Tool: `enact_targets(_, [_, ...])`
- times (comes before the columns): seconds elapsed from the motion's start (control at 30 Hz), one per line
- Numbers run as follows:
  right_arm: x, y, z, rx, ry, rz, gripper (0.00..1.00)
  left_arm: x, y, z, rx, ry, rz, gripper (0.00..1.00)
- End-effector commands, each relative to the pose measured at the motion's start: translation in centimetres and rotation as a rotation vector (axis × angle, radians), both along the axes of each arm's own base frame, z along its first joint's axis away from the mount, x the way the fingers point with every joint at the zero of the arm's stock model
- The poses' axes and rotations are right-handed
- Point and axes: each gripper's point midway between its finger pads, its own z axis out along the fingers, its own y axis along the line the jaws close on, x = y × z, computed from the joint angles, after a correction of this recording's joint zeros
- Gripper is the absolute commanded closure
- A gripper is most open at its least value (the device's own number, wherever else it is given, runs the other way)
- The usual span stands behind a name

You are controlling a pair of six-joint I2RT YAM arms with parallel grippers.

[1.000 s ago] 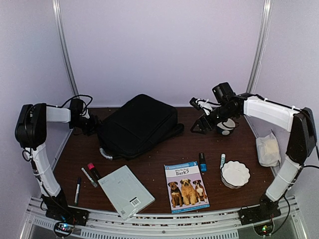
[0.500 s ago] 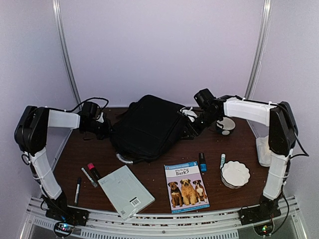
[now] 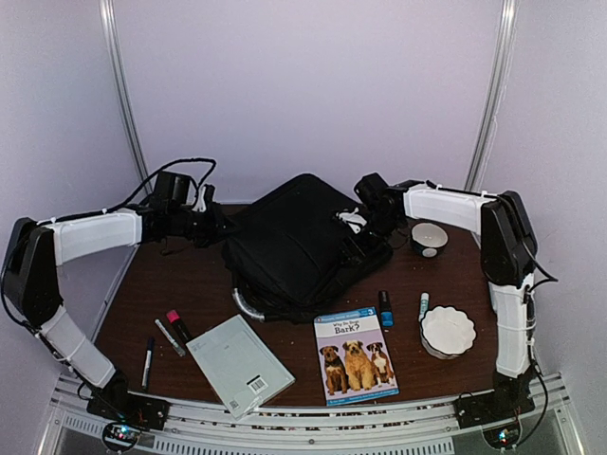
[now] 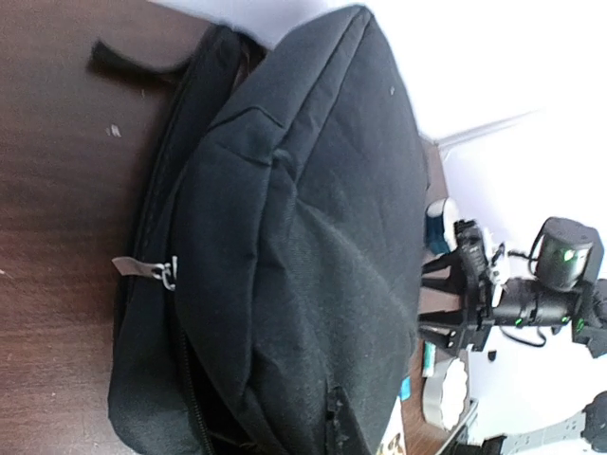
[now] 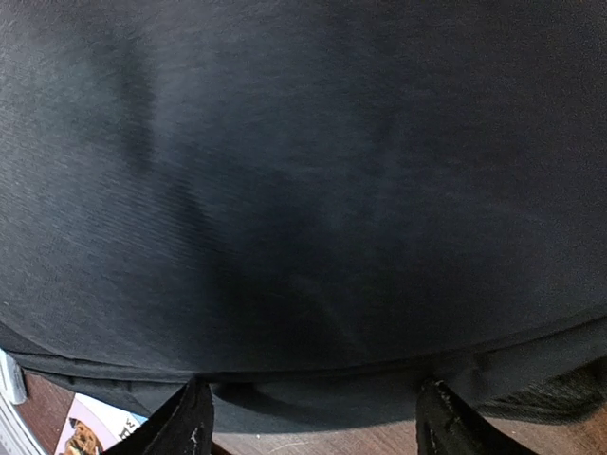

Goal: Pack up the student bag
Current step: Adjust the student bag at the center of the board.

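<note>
Large black soft fabric backpack lies flat at the back-middle of the brown wooden table. It looks partly unzipped, with a grey zipper pull on its side and a grey-silver handle at the near-left corner. Nothing looks packed yet.

One arm is on each side of the bag, probably to brace or reposition it before opening it further. The right gripper sits against the bag's right flank. Its fingers are spread wide with bag fabric filling the gap, so it seems to be straddling an edge, not pinching. The left gripper is at the bag's left end. It seems to be gripping part of the bag.

Loose items sit along the near half, likely staged for packing:
- Books, 2: a blue paperback with three dogs on the cover and a pale grey book with a barcode.
- Pen-like things, 5: a black pen, a red-capped marker, a white marker, a dark tube with a blue band and a teal-capped white marker.
- Dishes, 2: a white scalloped dish and a black-and-white bowl just beside the right arm.
</note>
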Motion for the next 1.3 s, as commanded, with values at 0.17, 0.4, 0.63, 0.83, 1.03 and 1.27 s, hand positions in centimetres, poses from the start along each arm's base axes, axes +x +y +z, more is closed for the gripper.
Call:
enact_targets(0.17, [-0.3, -1.3, 5.8, 0.067, -0.091, -0.024, 0.24, 0.8, 4.0, 4.1, -0.009, -0.124, 0.290, 1.00])
enact_targets(0.4, [-1.9, -4.2, 2.9, -0.009, -0.025, -0.041, 0.23, -2.8, 4.1, -3.3, 0.195, 0.059, 0.234, 1.00])
enact_targets(0.63, [-1.5, -5.9, 1.8, -0.026, 0.000, -0.069, 0.24, -6.9, 6.1, -3.2, 0.488, 0.021, 0.016, 0.52])
enact_targets(0.83, [-2.8, -5.6, 1.2, 0.017, 0.044, -0.042, 0.25, -8.0, 3.2, 3.0, 0.825, -0.359, -0.293, 0.50])
enact_targets(1.03, [-3.3, -5.1, 0.6, 0.054, 0.058, -0.036, 0.26, -11.1, -3.4, 1.3, 1.042, -0.659, -0.770, 0.66])
enact_targets(1.27, [-4.1, -4.8, 1.0, 0.089, 0.059, 0.000, 0.26, -14.1, -6.9, -2.6, 1.026, -0.669, -1.171, 0.64])
